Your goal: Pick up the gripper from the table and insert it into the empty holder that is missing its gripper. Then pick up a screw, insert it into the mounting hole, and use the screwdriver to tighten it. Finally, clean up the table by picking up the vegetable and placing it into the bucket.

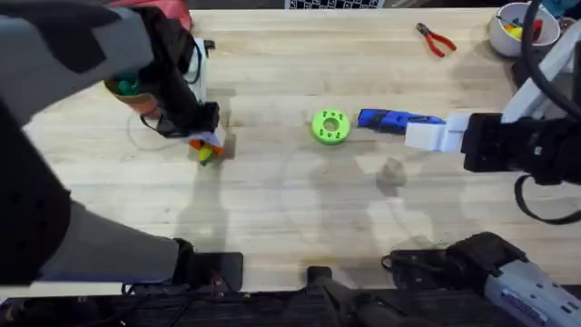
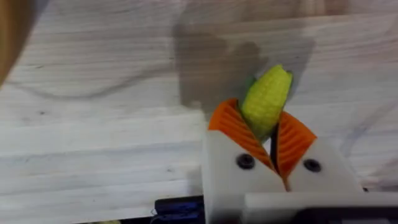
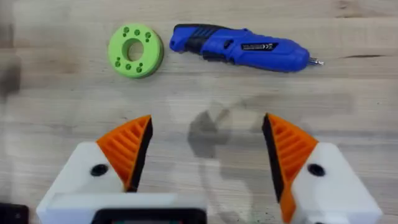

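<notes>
My left gripper is shut on the vegetable, a yellow-green oblong that sticks out between the orange pads. In the overhead view this gripper holds the vegetable a little above the table's left part. The orange-brown bucket stands just behind and left of it, half covered by the arm. My right gripper is open, empty, and hovers over bare wood close to the blue screwdriver, which lies on the table. The loose gripper, empty holder and screw are out of view.
A round green disc with holes lies left of the screwdriver. Red-handled pliers and a white bowl sit at the back right. A pink pouch is at the back left.
</notes>
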